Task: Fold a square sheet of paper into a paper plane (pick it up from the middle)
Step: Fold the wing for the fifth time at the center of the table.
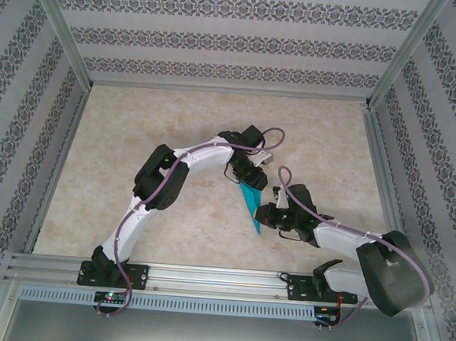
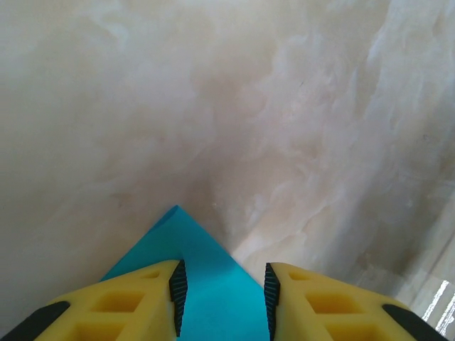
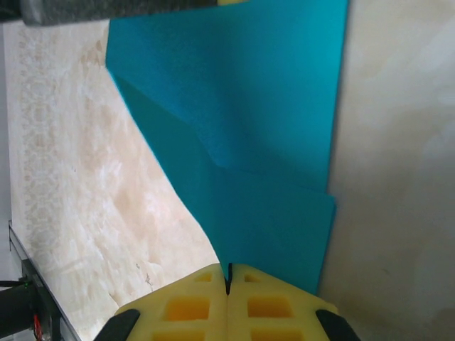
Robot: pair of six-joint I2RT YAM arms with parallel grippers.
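Note:
The teal sheet of paper (image 1: 250,206) is folded into a narrow, layered, pointed shape and sits mid-table between both grippers. My right gripper (image 1: 262,215) is shut on its near edge; in the right wrist view the paper (image 3: 270,142) runs into the seam of the closed yellow fingers (image 3: 228,273), and overlapping folded layers spread out above. My left gripper (image 1: 243,180) is at the paper's far end. Its jaws (image 2: 222,277) stand apart in the left wrist view. The paper's pointed tip (image 2: 206,270) lies in the gap and passes under the left finger (image 2: 142,298).
The marbled beige tabletop (image 1: 135,147) is bounded by patterned walls and aluminium frame posts (image 1: 64,39). A metal rail (image 1: 204,278) carrying both arm bases runs along the near edge. The left arm's links (image 1: 160,181) arch over the table's middle left.

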